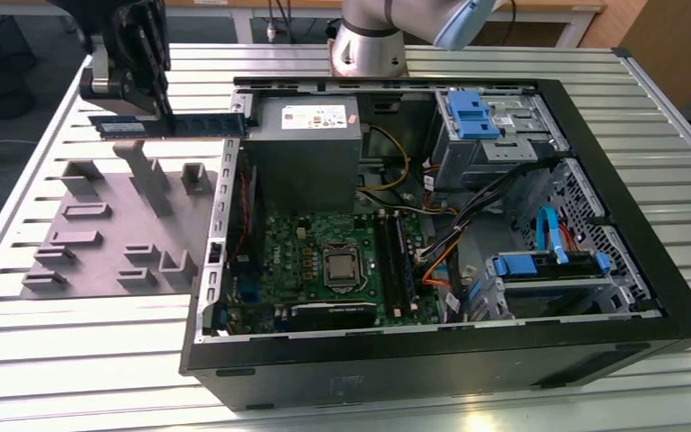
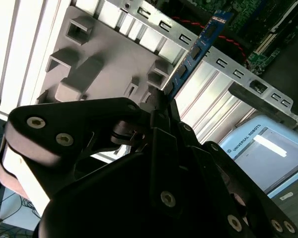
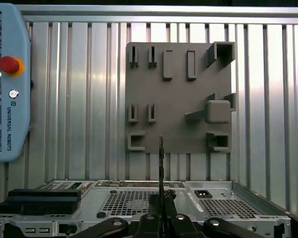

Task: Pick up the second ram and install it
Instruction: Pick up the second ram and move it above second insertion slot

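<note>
One long, narrow blue circuit-board stick, the second ram point(image 1: 190, 126), hangs pinched in the black gripper point(image 1: 151, 112) beside the open black computer case point(image 1: 442, 378). The carry seems underway; seating calls for squaring its edge with a free slot on the green motherboard point(image 1: 309, 243).

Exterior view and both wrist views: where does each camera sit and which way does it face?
Exterior view: off the arm, high up, looking down on computer case and grey fixture; arm base and gripper show.
Second wrist view: behind the gripper, looking along it at the clamped second ram.
First wrist view: behind the gripper, facing the grey fixture.
Shared: gripper, second ram and grey fixture in all three.
</note>
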`<state>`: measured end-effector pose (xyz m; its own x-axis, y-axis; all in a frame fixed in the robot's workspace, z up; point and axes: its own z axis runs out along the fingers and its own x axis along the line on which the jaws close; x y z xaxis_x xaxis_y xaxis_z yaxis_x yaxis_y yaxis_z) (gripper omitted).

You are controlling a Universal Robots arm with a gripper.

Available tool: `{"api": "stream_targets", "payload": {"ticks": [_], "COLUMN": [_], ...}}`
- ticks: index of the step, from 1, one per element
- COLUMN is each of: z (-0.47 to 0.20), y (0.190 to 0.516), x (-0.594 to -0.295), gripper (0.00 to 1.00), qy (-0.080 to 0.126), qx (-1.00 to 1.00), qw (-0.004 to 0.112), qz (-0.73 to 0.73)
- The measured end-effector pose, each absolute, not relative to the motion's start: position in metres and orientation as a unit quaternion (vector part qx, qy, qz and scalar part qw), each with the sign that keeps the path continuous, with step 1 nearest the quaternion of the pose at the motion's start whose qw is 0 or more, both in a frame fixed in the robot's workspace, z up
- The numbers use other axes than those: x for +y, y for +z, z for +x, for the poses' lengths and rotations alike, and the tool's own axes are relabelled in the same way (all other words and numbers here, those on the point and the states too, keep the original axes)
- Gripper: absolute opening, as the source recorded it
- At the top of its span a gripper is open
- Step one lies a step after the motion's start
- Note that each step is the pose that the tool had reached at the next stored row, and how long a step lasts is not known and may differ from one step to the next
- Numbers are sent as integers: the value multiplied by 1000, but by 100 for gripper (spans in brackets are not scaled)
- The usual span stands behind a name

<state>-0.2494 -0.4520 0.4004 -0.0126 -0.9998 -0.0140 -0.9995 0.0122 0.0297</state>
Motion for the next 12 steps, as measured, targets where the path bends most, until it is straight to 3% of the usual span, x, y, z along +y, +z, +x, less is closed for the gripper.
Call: {"api": "stream_targets", "payload": {"ticks": [12], "z": [-231], "y": [400], "x": [-452], "gripper": [14], "qy": [-15], "qx": [-711], "qw": [5], "qz": [703]}}
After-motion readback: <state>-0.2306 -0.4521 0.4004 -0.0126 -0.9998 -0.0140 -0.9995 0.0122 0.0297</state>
